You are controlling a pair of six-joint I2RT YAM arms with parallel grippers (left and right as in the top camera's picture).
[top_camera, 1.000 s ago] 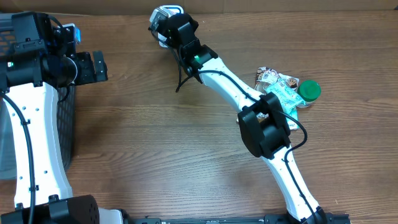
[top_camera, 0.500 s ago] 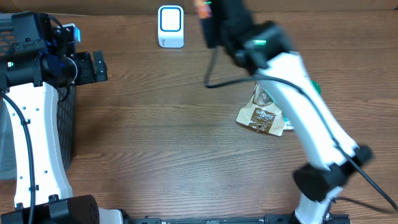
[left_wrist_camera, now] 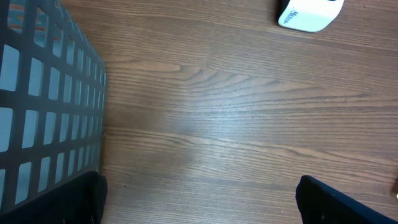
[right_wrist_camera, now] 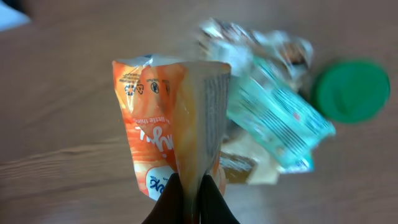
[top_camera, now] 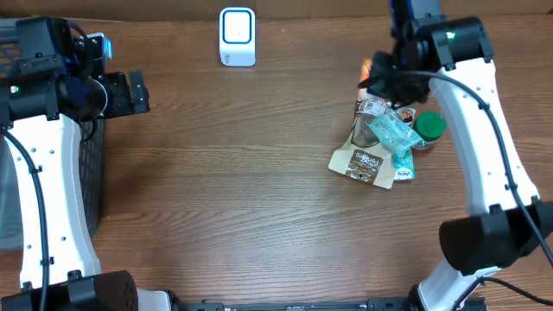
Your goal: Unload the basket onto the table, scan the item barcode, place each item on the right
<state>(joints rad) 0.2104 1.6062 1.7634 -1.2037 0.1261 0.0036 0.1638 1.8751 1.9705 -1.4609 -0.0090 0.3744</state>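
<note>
Right gripper (right_wrist_camera: 189,186) clenched on orange pouch (right_wrist_camera: 168,124), held above snack pile (top_camera: 380,142) at far right; white scanner (top_camera: 237,36) far centre, well apart; left gripper (top_camera: 130,93) spread wide, empty, beside basket (left_wrist_camera: 50,99) at left

Left tool (top_camera: 138,93) spread wide, right tool (right_wrist_camera: 189,202) pinched tight

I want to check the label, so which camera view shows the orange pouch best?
The right wrist view: the orange pouch fills the middle, pinched at its lower edge by the right hand. Overhead shows only a small orange bit beside the arm. The left wrist view does not show it.
</note>
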